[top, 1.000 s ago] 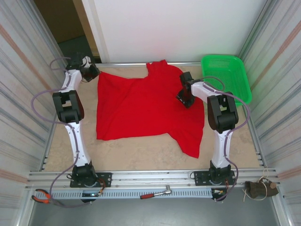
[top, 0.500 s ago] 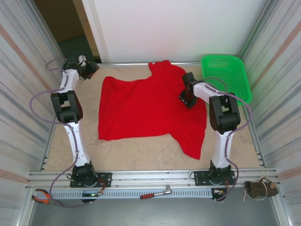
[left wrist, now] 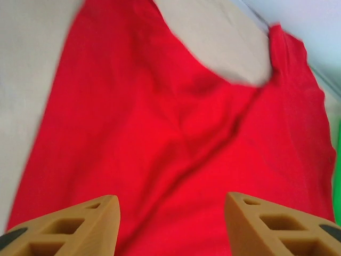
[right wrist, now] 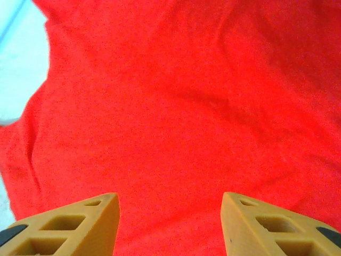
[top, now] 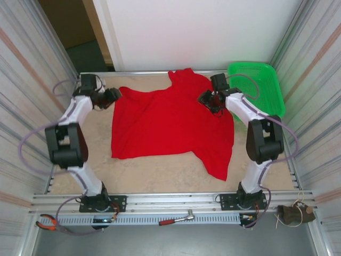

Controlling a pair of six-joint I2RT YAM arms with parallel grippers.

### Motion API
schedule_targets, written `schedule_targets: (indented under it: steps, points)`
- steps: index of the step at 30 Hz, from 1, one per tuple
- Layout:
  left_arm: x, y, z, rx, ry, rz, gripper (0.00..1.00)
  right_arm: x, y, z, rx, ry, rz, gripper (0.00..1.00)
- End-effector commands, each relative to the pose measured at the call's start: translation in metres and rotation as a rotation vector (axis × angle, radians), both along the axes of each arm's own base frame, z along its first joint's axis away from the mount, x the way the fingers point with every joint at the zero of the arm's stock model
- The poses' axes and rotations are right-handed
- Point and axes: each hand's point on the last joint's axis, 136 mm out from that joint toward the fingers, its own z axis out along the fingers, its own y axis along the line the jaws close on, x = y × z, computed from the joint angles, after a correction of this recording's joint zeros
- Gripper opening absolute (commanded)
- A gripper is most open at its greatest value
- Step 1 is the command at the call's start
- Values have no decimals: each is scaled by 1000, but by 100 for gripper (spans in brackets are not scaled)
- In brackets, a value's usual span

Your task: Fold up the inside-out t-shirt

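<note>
The inside-out t-shirt is bright red cloth, spread mostly flat across the table's middle, with one sleeve trailing toward the near right and another part bunched at the far edge. My left gripper hovers at the shirt's far left corner, open with nothing between its fingers; below it the red cloth lies creased. My right gripper sits over the shirt's far right part, also open and empty. Its tan fingers frame smooth red fabric.
A green mesh basket stands at the far right corner. Bare beige table lies in front of the shirt. Metal rails and corrugated walls close in both sides. Pliers and a ratchet lie on the near rail.
The left gripper has let go of the shirt's far left corner, opened and risen toward the near side. The right gripper moved toward the far edge. The shirt's left corner settled flat.
</note>
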Motion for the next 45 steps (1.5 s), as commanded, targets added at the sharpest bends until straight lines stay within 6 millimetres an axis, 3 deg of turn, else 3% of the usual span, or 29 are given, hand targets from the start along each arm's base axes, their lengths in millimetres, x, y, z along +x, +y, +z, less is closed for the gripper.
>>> schedule_targets:
  steps: [1, 5, 8, 11, 14, 17, 20, 28, 30, 32, 33, 36, 42, 45]
  points:
    - [-49, -2, -3, 0, -23, 42, 56, -41, -8, -11, -36, 66, 29, 53]
    - [-119, -12, -24, -25, 38, 106, 58, -90, -5, -4, -115, 54, 94, 57]
    - [-159, -12, -38, -43, 68, 174, 60, -130, -7, 0, -186, 63, 135, 59]
    - [-188, -9, -52, -32, 108, 226, 61, -167, -10, -6, -219, 92, 153, 60]
    - [-203, -2, -65, -7, 121, 261, 61, -205, -18, -20, -264, 145, 152, 64]
    - [-207, 1, -78, 18, 140, 264, 61, -235, -29, -36, -293, 185, 134, 68]
    - [-203, 1, -90, 39, 167, 251, 62, -250, -35, -51, -275, 211, 102, 68]
    - [-195, 7, -115, 104, 222, 240, 60, -257, -42, -66, -308, 255, 92, 69]
    - [-197, 9, -121, 114, 228, 242, 46, -258, -44, -68, -313, 261, 87, 69]
    - [-197, 9, -123, 103, 225, 232, 14, -260, -46, -69, -314, 266, 85, 69]
    - [-197, 10, -121, 98, 220, 231, 0, -262, -46, -69, -311, 268, 86, 69]
    - [-200, 11, -107, 83, 193, 237, 0, -267, -44, -68, -298, 277, 108, 69]
    - [-209, 19, -56, 48, 56, 293, 0, -289, -36, -64, -317, 306, 236, 66]
    - [-211, 20, -46, 47, 42, 294, 0, -297, -27, -64, -362, 312, 312, 62]
